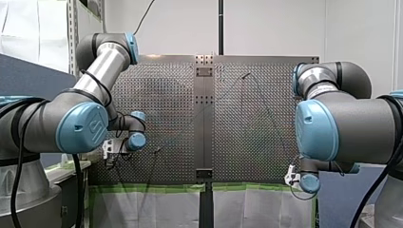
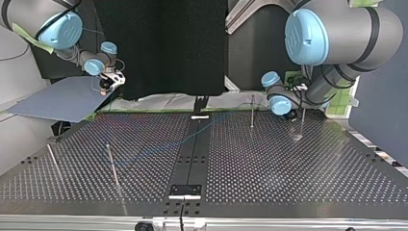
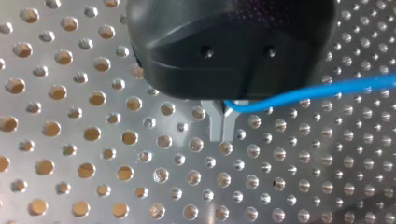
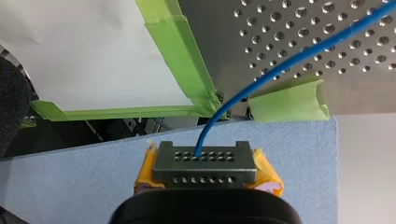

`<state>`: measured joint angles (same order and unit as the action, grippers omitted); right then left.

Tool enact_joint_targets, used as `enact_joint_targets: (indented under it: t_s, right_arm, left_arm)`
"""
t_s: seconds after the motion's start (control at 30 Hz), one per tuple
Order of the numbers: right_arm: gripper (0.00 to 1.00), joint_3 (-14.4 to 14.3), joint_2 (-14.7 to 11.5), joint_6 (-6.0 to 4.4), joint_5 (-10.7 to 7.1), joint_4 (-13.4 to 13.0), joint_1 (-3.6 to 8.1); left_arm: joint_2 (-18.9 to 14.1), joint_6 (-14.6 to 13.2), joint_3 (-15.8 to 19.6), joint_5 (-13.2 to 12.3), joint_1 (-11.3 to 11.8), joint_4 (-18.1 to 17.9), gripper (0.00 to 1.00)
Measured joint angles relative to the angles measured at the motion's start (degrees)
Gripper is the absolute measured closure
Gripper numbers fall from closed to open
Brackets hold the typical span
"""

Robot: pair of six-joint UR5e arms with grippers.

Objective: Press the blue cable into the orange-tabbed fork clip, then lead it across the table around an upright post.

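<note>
The blue cable (image 3: 308, 93) leaves the metal fingertips of my left gripper (image 3: 222, 137), which is shut on it just above the perforated table (image 3: 93, 154). My right gripper (image 4: 204, 161), with yellow pads, is shut on the cable (image 4: 261, 77) off the table's edge, over a blue-grey sheet (image 4: 70, 182). In the top view the cable (image 2: 159, 147) lies faintly across the table between my right gripper (image 2: 105, 85) at the far left and my left gripper (image 2: 290, 113) at the far right. I cannot make out the orange-tabbed clip.
Thin upright posts stand on the table in the top view: one (image 2: 252, 110) beside my left gripper, another (image 2: 302, 122) near it, and two (image 2: 113, 166) at the near left. Green tape (image 4: 187, 60) and white sheeting line the table edge.
</note>
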<state>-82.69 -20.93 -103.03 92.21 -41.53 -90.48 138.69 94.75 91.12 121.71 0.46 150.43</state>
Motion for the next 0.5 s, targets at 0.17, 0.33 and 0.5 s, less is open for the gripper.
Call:
enact_joint_targets:
  t_s: [0.17, 0.33, 0.5]
  right_arm:
    - [1.00, 0.0, 0.1, 0.00, 0.00, 0.0, 0.35]
    - [1.00, 0.0, 0.2, 0.00, 0.00, 0.1, 0.41]
    - [1.00, 0.0, 0.2, 0.00, -0.04, 0.2, 0.46]
  left_arm:
    - [0.0, 0.3, 0.0, -0.7, 0.9, -0.2, 0.99]
    - [0.0, 1.0, 0.0, -1.1, 1.2, -0.3, 0.99]
    - [0.0, 2.1, 0.0, -3.3, 1.1, 0.8, 0.83]
